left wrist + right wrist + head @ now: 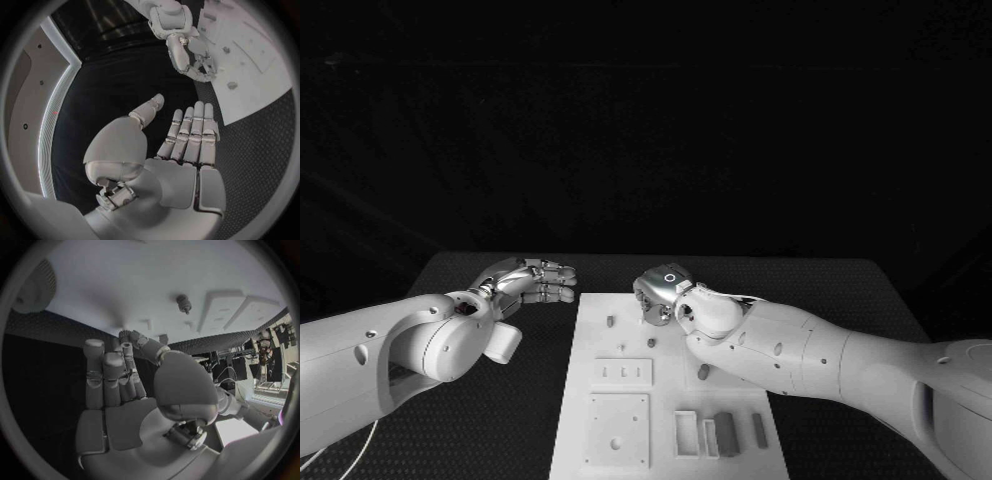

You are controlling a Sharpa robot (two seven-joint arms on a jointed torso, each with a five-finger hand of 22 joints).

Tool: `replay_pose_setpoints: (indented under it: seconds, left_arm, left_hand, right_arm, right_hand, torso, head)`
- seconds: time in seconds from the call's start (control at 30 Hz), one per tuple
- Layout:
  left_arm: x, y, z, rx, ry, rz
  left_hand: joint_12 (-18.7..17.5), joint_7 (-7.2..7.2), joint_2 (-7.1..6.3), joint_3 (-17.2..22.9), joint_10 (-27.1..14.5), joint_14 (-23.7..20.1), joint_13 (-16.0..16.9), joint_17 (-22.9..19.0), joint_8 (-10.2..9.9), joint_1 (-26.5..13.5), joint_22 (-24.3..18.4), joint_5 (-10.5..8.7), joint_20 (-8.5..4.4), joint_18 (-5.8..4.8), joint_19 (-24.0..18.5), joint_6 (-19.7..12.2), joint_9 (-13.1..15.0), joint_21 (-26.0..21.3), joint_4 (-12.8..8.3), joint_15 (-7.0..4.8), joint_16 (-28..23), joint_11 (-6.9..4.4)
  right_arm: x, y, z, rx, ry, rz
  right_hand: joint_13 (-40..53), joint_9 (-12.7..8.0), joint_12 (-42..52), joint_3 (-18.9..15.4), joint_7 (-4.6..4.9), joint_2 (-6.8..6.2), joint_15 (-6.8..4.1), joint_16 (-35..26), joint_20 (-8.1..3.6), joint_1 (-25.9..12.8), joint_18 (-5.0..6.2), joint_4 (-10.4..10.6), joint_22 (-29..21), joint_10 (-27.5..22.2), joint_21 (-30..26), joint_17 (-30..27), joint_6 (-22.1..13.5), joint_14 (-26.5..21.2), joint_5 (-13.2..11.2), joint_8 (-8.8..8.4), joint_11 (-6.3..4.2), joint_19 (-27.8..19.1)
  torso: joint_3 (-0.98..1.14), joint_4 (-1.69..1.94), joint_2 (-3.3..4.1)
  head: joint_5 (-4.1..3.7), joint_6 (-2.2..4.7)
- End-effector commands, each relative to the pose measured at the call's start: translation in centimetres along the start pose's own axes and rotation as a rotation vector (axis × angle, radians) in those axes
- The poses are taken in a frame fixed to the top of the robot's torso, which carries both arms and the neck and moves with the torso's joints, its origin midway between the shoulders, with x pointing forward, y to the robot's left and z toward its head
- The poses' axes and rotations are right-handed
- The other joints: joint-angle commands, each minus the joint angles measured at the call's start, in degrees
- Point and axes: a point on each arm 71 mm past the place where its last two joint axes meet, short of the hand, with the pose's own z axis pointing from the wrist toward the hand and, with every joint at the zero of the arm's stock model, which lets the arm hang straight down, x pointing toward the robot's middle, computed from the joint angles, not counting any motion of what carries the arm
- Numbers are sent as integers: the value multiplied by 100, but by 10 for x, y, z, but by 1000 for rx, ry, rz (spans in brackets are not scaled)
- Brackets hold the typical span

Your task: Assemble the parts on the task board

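The white task board (pixel 678 402) lies in the middle of the table, also seen in the wrist views (pixel 256 87) (pixel 125 280). Two small pegs (pixel 609 321) (pixel 651 343) stand in its far half; one peg (pixel 182 302) shows close up. Grey block parts (pixel 718 436) lie at its near right corner. My right hand (pixel 664 293) (pixel 119 385) hovers over the board's far end, fingers curled. My left hand (pixel 528 281) (pixel 187 145) is beside the board's left edge, fingers stretched out, holding nothing.
Two raised white plates (pixel 623 372) (pixel 619 428) sit on the board's near left half. Dark textured table mat (pixel 502 420) surrounds the board. My right forearm (pixel 805 355) crosses the board's right side.
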Motion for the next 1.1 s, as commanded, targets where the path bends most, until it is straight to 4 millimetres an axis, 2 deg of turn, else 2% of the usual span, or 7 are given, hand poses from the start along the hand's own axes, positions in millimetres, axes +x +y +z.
replay_pose_setpoints:
  seconds: [0.03,0.23,0.53,0.67,0.73,0.87,1.1]
  left_arm:
    - [3,-3,0,12,18,2]
    - [1,-3,0,14,14,3]
    - [1,-4,1,14,15,3]
    - [2,-4,1,14,16,3]
    - [2,-4,1,14,17,3]
    - [1,-4,0,13,13,3]
    - [-1,-4,0,13,9,4]
  left_hand:
    - [-41,246,-1,-22,21,7,-10,7,-37,-51,-6,-27,9,-31,32,-15,-8,-31,-4,31,-33,37]
    - [-44,246,-1,-22,22,7,-11,8,-39,-51,-7,-27,9,-31,33,-15,-8,-32,-4,31,-35,38]
    - [-49,247,-3,-22,24,8,-12,9,-42,-51,-7,-27,9,-31,34,-14,-7,-36,-4,31,-37,38]
    - [-51,247,-4,-22,24,8,-12,10,-43,-51,-7,-27,9,-31,34,-15,-7,-37,-4,31,-38,38]
    - [-51,247,-4,-22,24,8,-13,10,-44,-51,-7,-27,9,-31,35,-15,-7,-37,-4,31,-39,38]
    - [-53,248,-5,-22,25,8,-13,11,-45,-51,-7,-28,9,-31,35,-16,-8,-38,-4,31,-40,39]
    - [-65,275,-14,-24,25,10,-17,15,-65,-53,-8,-27,9,-30,39,-38,-12,-44,-4,31,-45,40]
  right_arm:
    - [4,1,-1,-13,41,7]
    - [5,2,-1,-17,45,7]
    - [5,-2,0,-6,26,19]
    - [5,-2,0,-6,25,38]
    - [5,-2,0,-5,26,45]
    - [5,-3,0,-3,22,52]
    - [4,-5,-1,3,5,61]
  right_hand:
    - [149,7,38,36,9,19,-33,39,-6,21,577,-13,122,278,32,-6,31,-10,18,17,-117,14]
    - [150,7,36,36,10,19,-32,40,-6,17,577,-14,122,278,32,-9,31,-12,18,15,-116,12]
    - [146,-1,-8,43,27,-2,-14,37,-3,-4,577,-15,118,225,26,-35,-15,-29,18,-18,-96,-13]
    - [97,-61,-179,20,145,-181,95,32,7,-77,577,13,107,-37,4,-95,-291,-47,17,-185,13,-43]
    - [79,-103,-230,9,219,-274,129,31,12,-119,577,37,102,-108,-10,-126,-461,-54,17,-283,51,-47]
    - [25,-163,-346,-6,311,-435,192,30,14,-179,577,90,94,-283,-38,-175,-670,-69,18,-397,117,-55]
    - [-61,-224,-454,10,369,-617,287,7,13,-197,577,192,84,-493,-98,-249,-863,-113,17,-486,215,-96]
  torso:
    - [-1,-3,5]
    - [-2,-10,10]
    - [-2,-1,11]
    - [-2,-6,15]
    - [-2,-4,16]
    - [-4,-6,18]
    - [-10,-5,14]
  head:
    - [10,-7]
    - [7,-10]
    - [3,-10]
    - [8,-10]
    - [7,-10]
    - [8,-14]
    - [8,-17]
